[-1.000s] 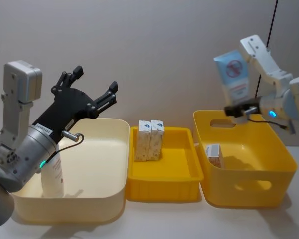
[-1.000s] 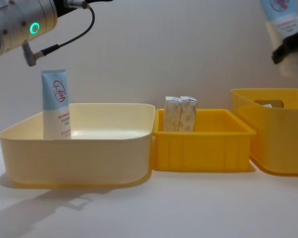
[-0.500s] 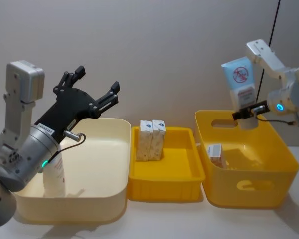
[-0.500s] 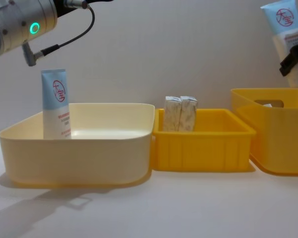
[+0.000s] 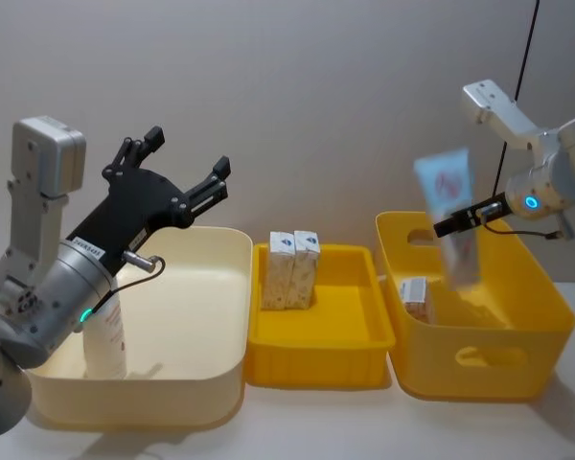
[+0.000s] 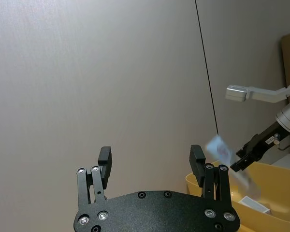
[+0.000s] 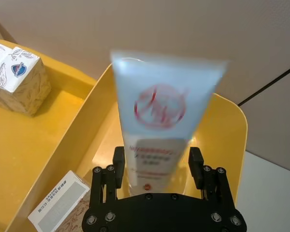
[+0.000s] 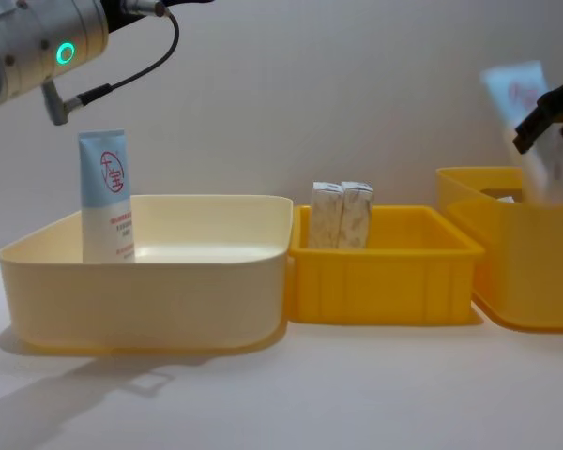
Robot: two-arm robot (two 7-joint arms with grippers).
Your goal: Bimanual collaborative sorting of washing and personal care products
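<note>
The light-blue squeeze tube (image 5: 448,222), blurred and tilted, is now dropping into the right yellow bin (image 5: 546,331), where half a second ago it was held upright above the rim. The right pincer (image 7: 155,174) has spread its fingers, so the tube looks released (judging by the blur, it is in free fall). A beige carton (image 5: 414,298) already lies in that bin, and two more cartons (image 5: 289,269) stand in the middle yellow tray (image 5: 350,354). The left pincer (image 6: 151,166) stays open and raised over the cream bin (image 5: 211,379), where another tube (image 8: 106,197) stands.
</note>
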